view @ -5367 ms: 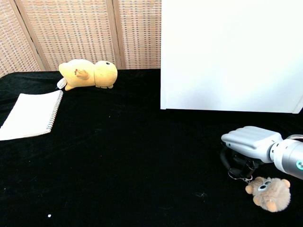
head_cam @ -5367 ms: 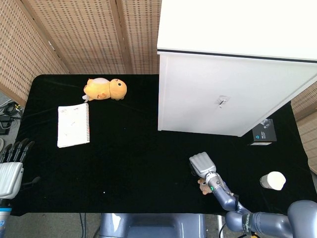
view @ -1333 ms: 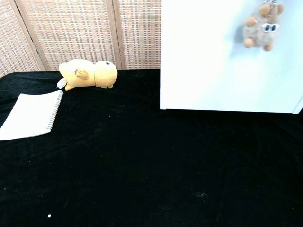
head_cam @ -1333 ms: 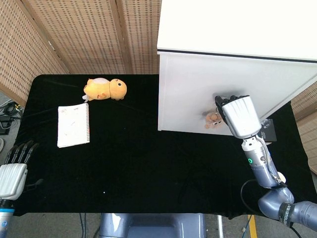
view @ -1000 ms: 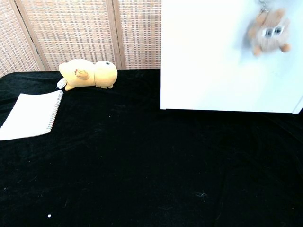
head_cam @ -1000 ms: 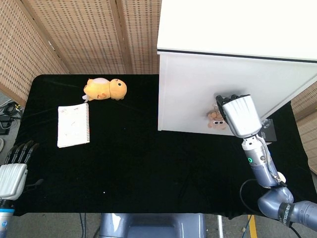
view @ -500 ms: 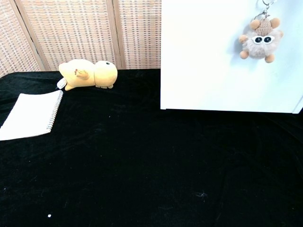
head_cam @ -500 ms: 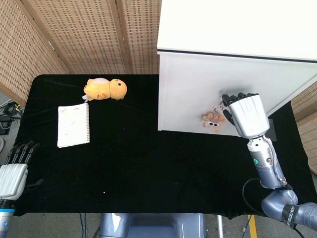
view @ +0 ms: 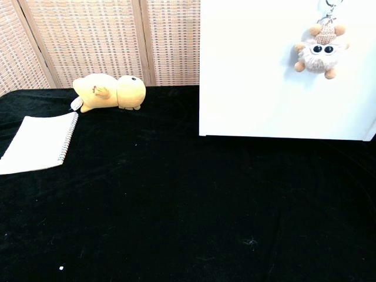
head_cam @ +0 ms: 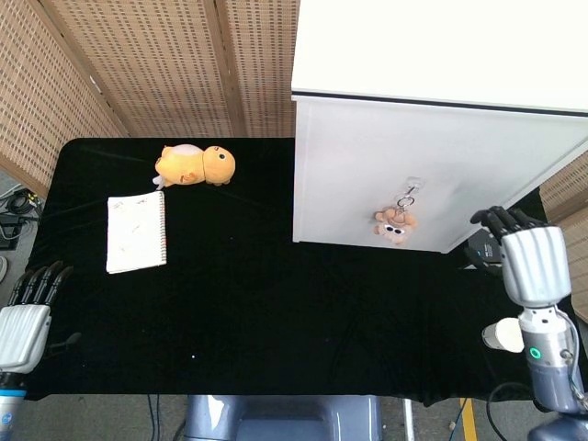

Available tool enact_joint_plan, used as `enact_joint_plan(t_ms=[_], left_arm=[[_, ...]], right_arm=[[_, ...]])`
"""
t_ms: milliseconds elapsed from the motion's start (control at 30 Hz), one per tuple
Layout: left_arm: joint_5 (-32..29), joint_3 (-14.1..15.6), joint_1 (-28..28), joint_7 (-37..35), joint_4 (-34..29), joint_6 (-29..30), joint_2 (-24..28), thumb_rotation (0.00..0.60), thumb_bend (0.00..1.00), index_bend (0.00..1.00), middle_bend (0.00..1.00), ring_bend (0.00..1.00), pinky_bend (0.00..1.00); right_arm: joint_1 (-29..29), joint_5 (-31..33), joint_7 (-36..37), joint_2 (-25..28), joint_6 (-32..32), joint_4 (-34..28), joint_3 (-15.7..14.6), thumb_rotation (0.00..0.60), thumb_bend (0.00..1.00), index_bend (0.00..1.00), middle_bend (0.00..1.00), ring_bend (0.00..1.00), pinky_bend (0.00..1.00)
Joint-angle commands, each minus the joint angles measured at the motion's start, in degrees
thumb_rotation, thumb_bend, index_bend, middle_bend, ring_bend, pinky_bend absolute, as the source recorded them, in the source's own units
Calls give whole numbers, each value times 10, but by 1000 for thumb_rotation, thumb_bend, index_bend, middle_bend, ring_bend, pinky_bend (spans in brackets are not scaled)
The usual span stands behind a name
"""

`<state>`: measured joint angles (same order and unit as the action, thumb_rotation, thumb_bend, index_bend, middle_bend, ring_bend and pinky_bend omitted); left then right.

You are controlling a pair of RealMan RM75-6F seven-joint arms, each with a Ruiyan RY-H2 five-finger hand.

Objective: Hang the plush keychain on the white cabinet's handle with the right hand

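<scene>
The plush keychain (head_cam: 394,225) (view: 318,52), a small grey-brown furry toy with big eyes, hangs by its ring from the handle (head_cam: 410,187) on the front of the white cabinet (head_cam: 367,165) (view: 258,76). My right hand (head_cam: 531,262) is well to the right of it, near the table's right edge, fingers apart and holding nothing. My left hand (head_cam: 23,317) rests at the table's front left corner, fingers extended and empty. Neither hand shows in the chest view.
A yellow plush duck (head_cam: 196,165) (view: 110,91) lies at the back left, with a white spiral notebook (head_cam: 136,231) (view: 36,143) in front of it. A small dark box (head_cam: 480,250) sits by the cabinet's right corner, and a white round object (head_cam: 502,335) is near the right edge.
My right hand has let go of the keychain and drawn back to the right and toward me. The keychain now hangs freely on the handle, still swinging slightly.
</scene>
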<state>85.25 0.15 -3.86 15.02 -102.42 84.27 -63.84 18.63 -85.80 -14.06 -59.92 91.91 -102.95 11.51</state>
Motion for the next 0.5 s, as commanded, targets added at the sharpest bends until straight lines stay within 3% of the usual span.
enact_joint_plan(t_ms=[33,133,267,500], left_arm=[[4,2,1,1,-2,3,1,600,0,0,0,0,0],[9,3,3,3,-1,7,0,600,0,0,0,0,0],[14,4,5,9,3,10,-2,600,0,0,0,0,0],[25,7,9,10,5,19,-4,600,0,0,0,0,0]], right_arm=[[-47,12,47,34,-11,-28,-51,600,0,227,178,111,279],[-69,0,57,53,-35,-28,-91,600,0,90,22,1,123],[-89,-12,65,58,-44,-14,-116,600,0,3,0,0,9],[-113,-28,71,36,-23,22,-121,600,0,0,0,0,0]])
